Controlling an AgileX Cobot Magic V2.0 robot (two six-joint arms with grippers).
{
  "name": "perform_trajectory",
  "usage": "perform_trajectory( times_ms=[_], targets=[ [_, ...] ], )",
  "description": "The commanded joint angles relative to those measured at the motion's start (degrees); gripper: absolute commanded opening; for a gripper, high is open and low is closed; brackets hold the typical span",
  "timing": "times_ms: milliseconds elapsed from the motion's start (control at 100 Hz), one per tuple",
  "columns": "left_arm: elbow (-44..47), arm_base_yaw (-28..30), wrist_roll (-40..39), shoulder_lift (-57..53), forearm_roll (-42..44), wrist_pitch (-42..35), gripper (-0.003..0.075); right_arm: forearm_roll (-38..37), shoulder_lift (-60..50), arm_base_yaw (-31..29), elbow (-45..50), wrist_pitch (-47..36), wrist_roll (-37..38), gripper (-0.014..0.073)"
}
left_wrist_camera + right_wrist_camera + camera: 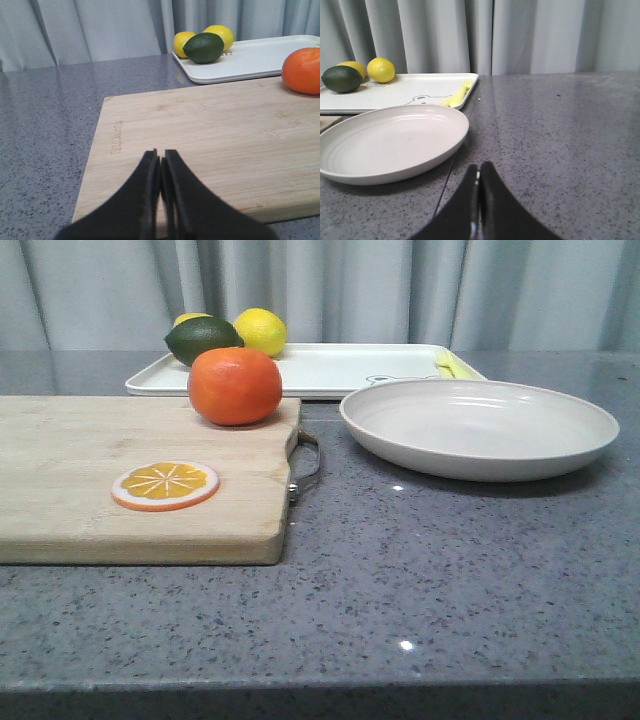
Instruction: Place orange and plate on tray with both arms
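On the grey bench [450,570] nothing's begun: orange [235,386] on board [120,490], plate [480,427] beside tray [330,368]; both my jaws closed, empty.

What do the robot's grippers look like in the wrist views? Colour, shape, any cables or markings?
Only the fingers show. The left gripper has two matte black fingers, broad at the base and curving inward to narrow tips. The right gripper looks the same: black, smooth, tapered. No cables, labels or markings are visible on either. The arms themselves are out of view.
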Motion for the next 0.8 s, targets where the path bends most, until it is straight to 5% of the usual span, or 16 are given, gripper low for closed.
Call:
perform_trajectory(
  times_ms=[0,790],
  targets=[
    [0.4,0.1,0.0,-1.9,-0.4,-4.1,-0.0019,-0.5,-1.3,-0.4,-0.3,-4.4,-0.1,-0.0067],
    [0.4,0.1,0.0,-1.9,-0.4,-4.1,-0.0019,-0.5,-1.3,-0.4,-0.3,-5.1,-0.1,-0.0067]
  ],
)
